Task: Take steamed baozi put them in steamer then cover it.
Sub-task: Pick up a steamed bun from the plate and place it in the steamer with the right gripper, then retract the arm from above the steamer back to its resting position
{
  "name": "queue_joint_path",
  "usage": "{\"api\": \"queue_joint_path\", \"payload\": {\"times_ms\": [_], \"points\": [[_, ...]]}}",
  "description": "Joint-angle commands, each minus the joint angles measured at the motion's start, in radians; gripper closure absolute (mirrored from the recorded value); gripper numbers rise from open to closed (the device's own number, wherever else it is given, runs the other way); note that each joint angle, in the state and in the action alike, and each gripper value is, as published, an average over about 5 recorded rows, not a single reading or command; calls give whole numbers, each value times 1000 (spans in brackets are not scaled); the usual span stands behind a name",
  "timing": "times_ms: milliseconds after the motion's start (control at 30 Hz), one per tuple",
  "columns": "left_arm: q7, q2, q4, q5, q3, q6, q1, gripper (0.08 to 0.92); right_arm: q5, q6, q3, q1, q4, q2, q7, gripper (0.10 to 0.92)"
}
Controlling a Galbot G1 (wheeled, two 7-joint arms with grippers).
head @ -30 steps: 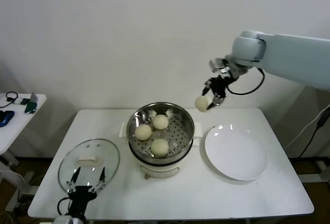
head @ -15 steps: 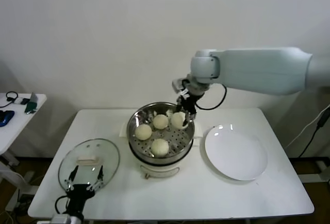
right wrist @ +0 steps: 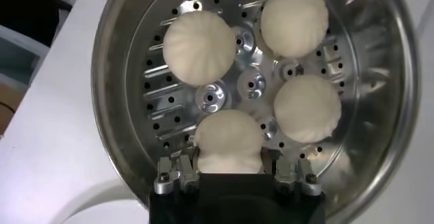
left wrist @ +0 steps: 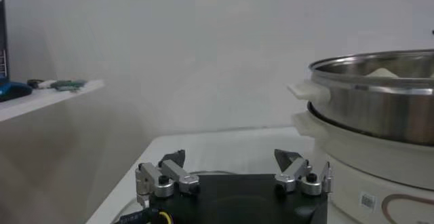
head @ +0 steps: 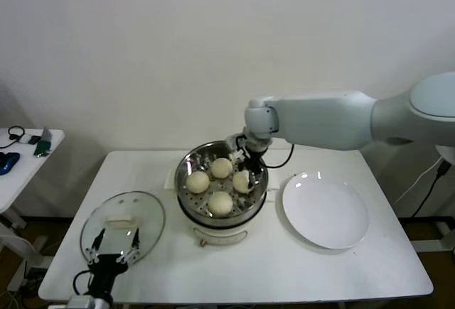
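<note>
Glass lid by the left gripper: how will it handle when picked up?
The cover is glass with a metal rim: probably rigid, fairly heavy, breakable if dropped. It lies flat, so tipping seems unlikely. Its white bar handle looks like the only grippable part; smooth, possibly slippery.

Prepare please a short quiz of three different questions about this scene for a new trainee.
1. How many baozi lie in the steamer?
2. True or false: the cover sits on the steamer.
3. Which gripper holds a baozi: A left, B right?

Key: 1. Four, counting the held one. 2. False; it lies on the table, by the open left gripper. 3. B; the right gripper is inside the steamer.
</note>
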Motion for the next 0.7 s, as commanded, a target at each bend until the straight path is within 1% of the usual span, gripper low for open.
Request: {"api": "queue_joint_path", "payload": {"times_ms": [33,100,167,267,333,467,500,567,633,700], "points": [[-1,0,1,-2,-1,-2,0,177,-27,8,8,-45,-44,31,-2,396],[-1,1,0,-2,-2,-2,0,177,-7,17,19,-34,-46,28,-11,385],[-1,1,0,-1,-2,-2,0,177,11,32,29,-9,-45,18,-30,349],[0,1,-2,-1,-1,-5,0,177,44,62,38,48,-38,-12,-67,267],[0,0,-4,0,1,-11,0,177,84,79,43,89,-27,-46,-89,227],[-6,-1,-3,-2,6,-46,0,177,221,68,90,146,24,-160,-91,204],[-8,0,-3,-3,6,-55,1,177,256,52,116,151,38,-195,-64,204],[-15,2,-1,-5,6,-65,0,177,331,0,182,143,70,-277,57,203],[-19,5,-1,-6,6,-64,-1,177,379,-44,262,105,100,-352,231,203],[-25,8,3,-4,6,-63,-3,177,382,-65,370,35,131,-427,406,202]]}}
